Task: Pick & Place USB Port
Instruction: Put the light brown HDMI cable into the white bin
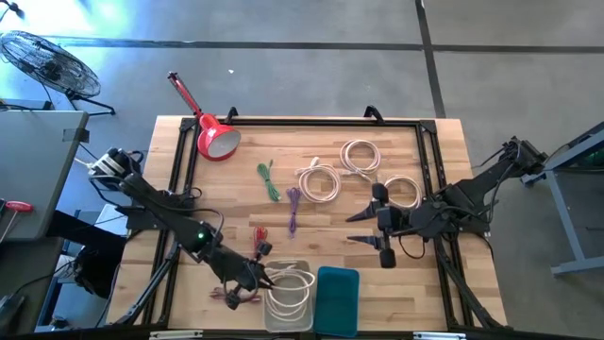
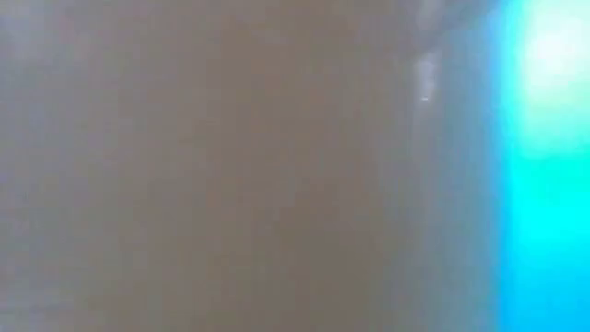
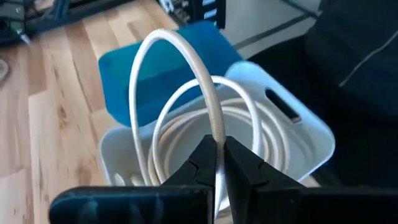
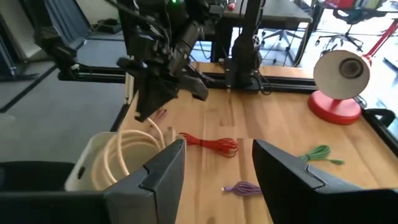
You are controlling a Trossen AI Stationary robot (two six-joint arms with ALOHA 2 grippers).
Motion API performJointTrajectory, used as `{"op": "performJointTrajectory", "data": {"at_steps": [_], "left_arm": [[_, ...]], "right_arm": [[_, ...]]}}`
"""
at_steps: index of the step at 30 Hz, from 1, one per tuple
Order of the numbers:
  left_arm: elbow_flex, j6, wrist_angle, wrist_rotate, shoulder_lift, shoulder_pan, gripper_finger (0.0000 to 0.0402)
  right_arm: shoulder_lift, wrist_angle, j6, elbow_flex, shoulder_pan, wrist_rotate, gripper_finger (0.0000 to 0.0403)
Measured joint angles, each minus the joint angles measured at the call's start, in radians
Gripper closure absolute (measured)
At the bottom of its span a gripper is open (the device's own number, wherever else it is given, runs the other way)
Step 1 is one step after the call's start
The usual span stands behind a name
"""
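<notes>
Pinching the white cable (image 3: 186,74) over the white bin (image 3: 311,134), the left gripper (image 3: 217,163) should lower before releasing so the loops settle inside, while the right gripper (image 4: 217,165) waits, fingers apart, mid-table.

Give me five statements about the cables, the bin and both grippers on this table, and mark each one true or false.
1. The left gripper is shut on a white cable above the white bin. True.
2. The right gripper holds a white cable. False: it is open and holds nothing, at the table's right side.
3. The white bin has nothing in it. False: coiled white cable lies in it.
4. A blue lid lies right beside the white bin. True.
5. The red lamp stands near the front edge, next to the bin. False: it sits at the far left part of the table, away from the bin.
</notes>
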Motion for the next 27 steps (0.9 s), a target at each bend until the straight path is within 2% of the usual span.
{"op": "performJointTrajectory", "data": {"at_steps": [6, 15, 27], "left_arm": [[0.0, 0.009, 0.002, -0.015, 0.044, 0.0, 0.0387], [0.0, -0.083, -0.004, -0.055, 0.048, 0.0, 0.0327], [0.001, -0.165, -0.005, -0.048, 0.048, 0.014, 0.0254]], "right_arm": [[0.0, -0.011, 0.042, 0.0, 0.0, -0.009, 0.0222], [0.0, -0.024, 0.107, 0.0, 0.011, -0.021, 0.0222], [0.0, -0.043, 0.129, 0.0, 0.059, -0.007, 0.0222]]}}
